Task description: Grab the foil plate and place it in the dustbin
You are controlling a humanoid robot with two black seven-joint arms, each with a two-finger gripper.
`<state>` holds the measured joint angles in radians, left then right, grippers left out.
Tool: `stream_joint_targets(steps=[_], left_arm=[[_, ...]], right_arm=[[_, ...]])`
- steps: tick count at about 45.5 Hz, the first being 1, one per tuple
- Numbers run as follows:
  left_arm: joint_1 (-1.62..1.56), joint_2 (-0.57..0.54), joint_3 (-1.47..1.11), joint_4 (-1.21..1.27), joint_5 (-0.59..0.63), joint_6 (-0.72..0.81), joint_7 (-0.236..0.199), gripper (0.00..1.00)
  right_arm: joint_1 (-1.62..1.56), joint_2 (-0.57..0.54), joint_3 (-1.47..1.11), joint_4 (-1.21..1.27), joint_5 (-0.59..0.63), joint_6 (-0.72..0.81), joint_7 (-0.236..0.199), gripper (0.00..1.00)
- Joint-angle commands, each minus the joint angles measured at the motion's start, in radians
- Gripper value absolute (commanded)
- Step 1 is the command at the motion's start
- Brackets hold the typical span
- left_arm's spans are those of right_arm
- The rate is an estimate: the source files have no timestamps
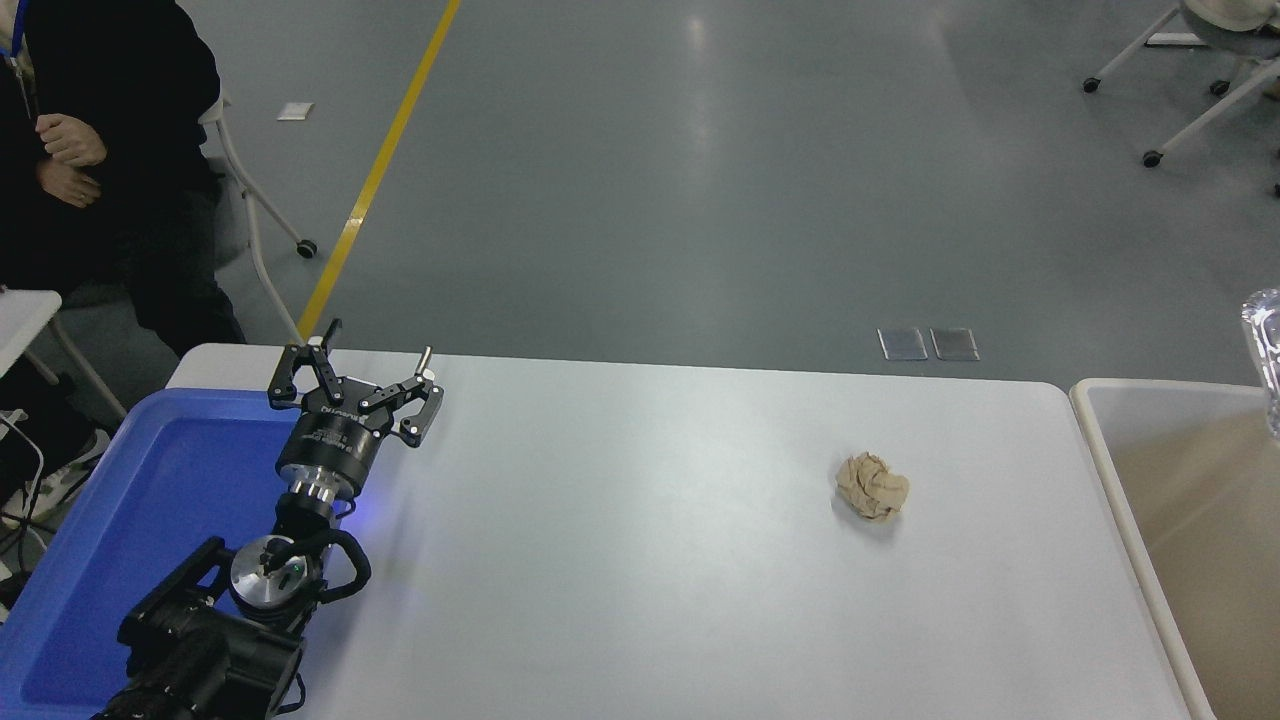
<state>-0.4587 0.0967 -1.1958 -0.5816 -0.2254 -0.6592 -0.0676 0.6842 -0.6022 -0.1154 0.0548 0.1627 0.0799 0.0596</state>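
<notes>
One arm shows, the left arm, coming in from the lower left corner over the near right edge of a blue tray point(150, 500). Its left gripper point(380, 342) points away from the camera near the far left corner of the white table point(640, 580), with the jaws spread apart and nothing between them. The right arm and its gripper are out of view.

A narrow strip of shiny, crinkled silver shows at the right edge, cut off by the frame; it looks like part of the foil plate point(1264, 345). It sits over the far right part of the dustbin point(1100, 440), a beige bin with a pale rim standing just beside the table's right end. Whether the strip touches the bin, and what carries it, cannot be told.

A crumpled brown paper ball point(872, 487) lies on the table towards the right, apart from the bin and well apart from the left gripper.

Beyond the table's far left corner a person point(130, 120) in dark clothing sits with both hands together in front of the body. A yellow line point(380, 170) runs across the grey floor.
</notes>
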Motion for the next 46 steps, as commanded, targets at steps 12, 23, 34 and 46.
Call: stream_joint_targets(steps=[12,23,34,46], left_arm=[[0.0,0.0,-0.001,0.0,0.0,0.0,0.0,0.99],[0.0,0.0,0.001,0.0,0.0,0.001,0.0,0.99],[0.0,0.0,0.001,0.0,0.0,0.0,0.002,0.99],[0.0,0.0,0.001,0.0,0.0,0.0,0.0,0.99]], right_arm=[[-0.152,0.191,0.191,-0.135,0.018,-0.095,-0.006,0.0],[-0.166,0.211,0.23,-0.133,0.02,-0.103,-0.004,0.15],[-0.163,0.208,0.275,-0.133,0.021,-0.1,-0.004,1.0],[-0.115,0.184,0.269,-0.132,0.02,-0.091,-0.006,1.0]])
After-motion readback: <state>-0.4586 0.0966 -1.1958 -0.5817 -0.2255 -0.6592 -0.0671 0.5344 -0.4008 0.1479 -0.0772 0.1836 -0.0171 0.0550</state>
